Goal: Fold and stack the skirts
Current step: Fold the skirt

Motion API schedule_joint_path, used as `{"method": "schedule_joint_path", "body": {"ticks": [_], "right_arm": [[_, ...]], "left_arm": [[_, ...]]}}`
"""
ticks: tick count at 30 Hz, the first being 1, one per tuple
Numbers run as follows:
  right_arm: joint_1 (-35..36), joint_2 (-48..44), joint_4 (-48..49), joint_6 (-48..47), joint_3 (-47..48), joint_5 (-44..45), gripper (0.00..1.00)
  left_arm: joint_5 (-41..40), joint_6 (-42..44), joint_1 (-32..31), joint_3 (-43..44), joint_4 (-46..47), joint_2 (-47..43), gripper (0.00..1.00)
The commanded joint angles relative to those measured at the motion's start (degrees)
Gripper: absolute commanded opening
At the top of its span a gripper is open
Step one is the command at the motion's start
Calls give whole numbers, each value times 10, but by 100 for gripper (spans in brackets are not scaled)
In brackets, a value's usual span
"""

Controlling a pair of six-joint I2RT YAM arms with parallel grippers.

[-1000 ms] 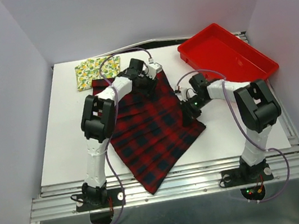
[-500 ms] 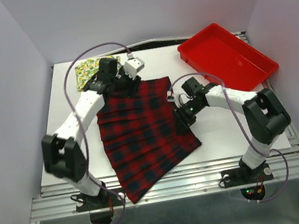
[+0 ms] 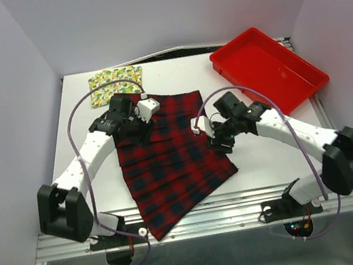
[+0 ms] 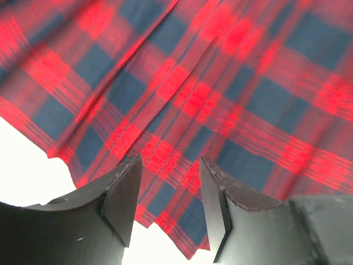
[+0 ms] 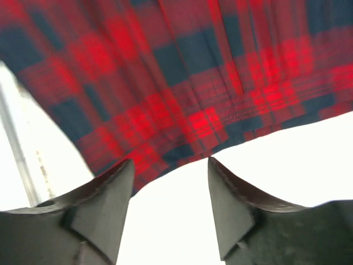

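The left pincer (image 4: pixel 168 204) and right pincer (image 5: pixel 171 210) both hung open and empty over the plaid skirt (image 3: pixel 168 164), spread flat on the desk (image 3: pixel 268 158) seemingly for folding

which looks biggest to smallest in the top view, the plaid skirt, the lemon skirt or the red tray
1. plaid skirt, spread flat, clearly largest
2. red tray, somewhat smaller
3. lemon skirt, smallest by far; it lies farther back, but the gap is too wide for that to matter

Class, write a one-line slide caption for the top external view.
Left gripper and right gripper, both open, over the plaid skirt spread on the table; lemon-print skirt behind, red tray far right.
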Motion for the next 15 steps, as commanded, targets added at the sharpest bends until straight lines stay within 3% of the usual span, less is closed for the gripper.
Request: {"method": "schedule_joint_path", "body": {"ticks": [1, 7, 15], "right_arm": [[-5, 105, 61, 7, 24, 52, 59], [6, 170, 92, -6, -8, 67, 58], [6, 172, 68, -10, -70, 111, 56]], "left_arm": [[-42, -53, 7, 7, 42, 58, 56], [-28, -75, 7, 65, 66, 187, 54], [7, -80, -10, 192, 56, 359, 52]]}}
